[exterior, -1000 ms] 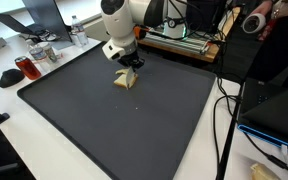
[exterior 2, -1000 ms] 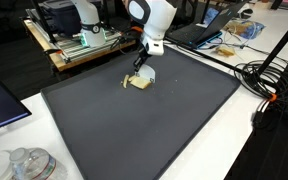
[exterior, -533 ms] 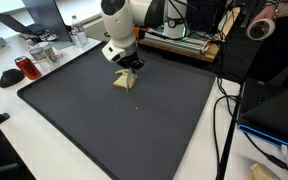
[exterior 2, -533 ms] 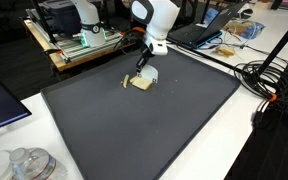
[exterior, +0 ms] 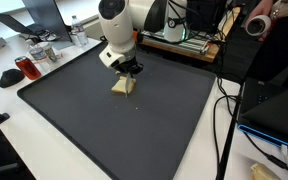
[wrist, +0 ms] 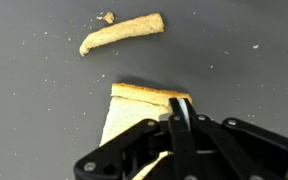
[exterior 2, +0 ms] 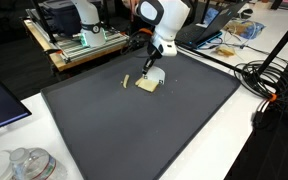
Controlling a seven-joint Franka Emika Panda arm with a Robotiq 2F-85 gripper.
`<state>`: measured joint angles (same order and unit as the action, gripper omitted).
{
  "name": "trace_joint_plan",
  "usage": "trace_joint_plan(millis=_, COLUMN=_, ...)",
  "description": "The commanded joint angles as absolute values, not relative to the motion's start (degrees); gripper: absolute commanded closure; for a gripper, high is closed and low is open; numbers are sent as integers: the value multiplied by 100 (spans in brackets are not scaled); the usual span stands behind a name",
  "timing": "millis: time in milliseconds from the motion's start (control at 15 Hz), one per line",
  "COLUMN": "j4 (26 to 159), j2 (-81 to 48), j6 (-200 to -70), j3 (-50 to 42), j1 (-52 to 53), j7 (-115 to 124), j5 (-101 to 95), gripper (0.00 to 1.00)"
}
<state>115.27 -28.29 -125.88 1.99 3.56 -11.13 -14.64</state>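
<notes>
A slice of white bread (wrist: pixel 134 112) lies flat on the black mat (exterior: pixel 104 130). In the wrist view my gripper (wrist: pixel 180 108) is shut, its fingertips resting on the slice's crusted far edge near a corner. A thin, pale blade shows between the fingers. A torn strip of crust (wrist: pixel 122 32) lies apart from the slice on the mat, with a crumb (wrist: pixel 108 17) beside it. In both exterior views the gripper (exterior: pixel 130 70) (exterior 2: pixel 149 68) points down onto the bread (exterior: pixel 124 86) (exterior 2: pixel 147 86). In an exterior view the crust strip (exterior 2: pixel 126 80) lies just beside the slice.
The mat (exterior 2: pixel 134 130) covers most of a white table. A red object (exterior: pixel 24 68) and a laptop (exterior: pixel 39 15) stand off one mat corner. A wooden rack (exterior 2: pixel 79 45) sits behind, cables (exterior: pixel 224 120) run along one side, and plastic cups (exterior 2: pixel 24 163) stand near a corner.
The gripper has shifted sideways across the mat and the bread slice has slid with it, leaving the crust strip farther behind. The jaws stayed shut.
</notes>
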Motion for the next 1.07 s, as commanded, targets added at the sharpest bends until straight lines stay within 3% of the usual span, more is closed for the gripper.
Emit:
trace_joint_plan(millis=0, j4=11419, j2=-3060, j6=-12222, j3=139, j1=323, j7=-1418, j5=-1692, gripper=99)
trace_joint_plan(millis=1000, j4=11770, j2=-2843, j6=-11503, j3=70, j1=267, j7=-2082, j5=-2338, gripper=99)
